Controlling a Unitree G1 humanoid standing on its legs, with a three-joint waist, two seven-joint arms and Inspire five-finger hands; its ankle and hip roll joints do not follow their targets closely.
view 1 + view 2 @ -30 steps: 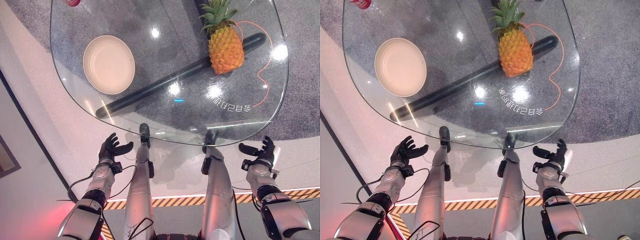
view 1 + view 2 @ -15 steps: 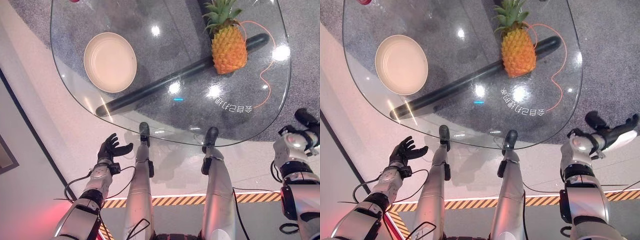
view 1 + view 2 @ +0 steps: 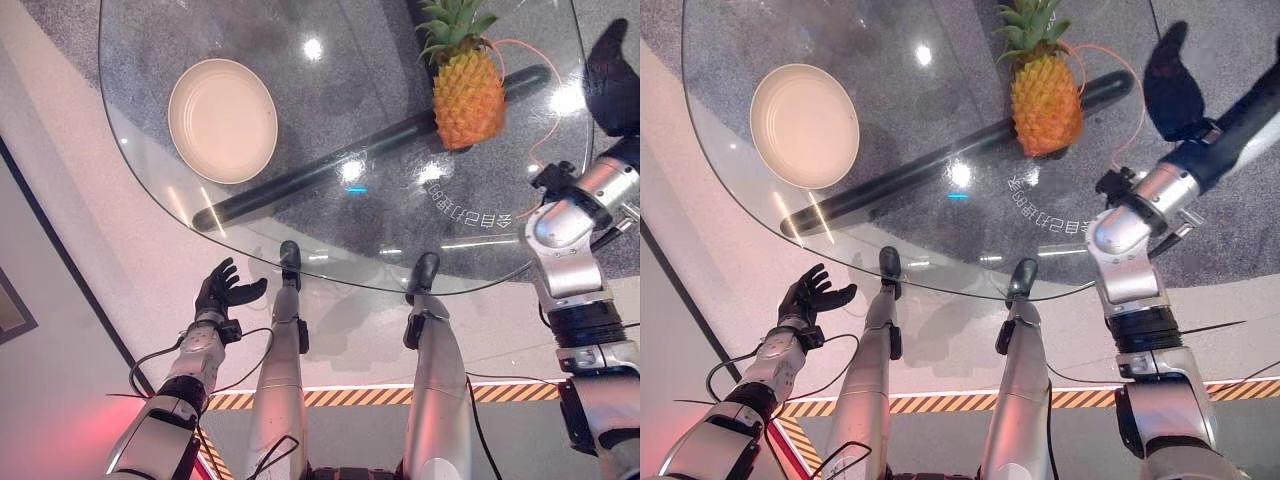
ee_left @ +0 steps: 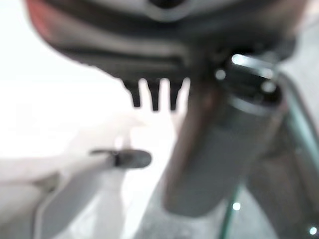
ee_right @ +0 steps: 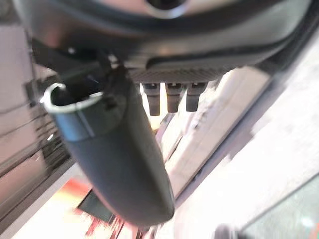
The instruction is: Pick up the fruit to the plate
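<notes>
Pineapple (image 3: 466, 88) lies on its side at far right of glass tabletop (image 3: 330, 240), well apart from plate (image 3: 222, 120) at far left. My right robot hand (image 3: 1170, 85) raised beside fruit, fingers straight, holding nothing. Left robot hand (image 3: 222, 291) idle below tabletop edge, relaxed, empty.

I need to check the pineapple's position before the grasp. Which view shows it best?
The right eye view: the whole pineapple lies on its side on the glass table, crown included. The left eye view shows it too, nearer the picture's top.
</notes>
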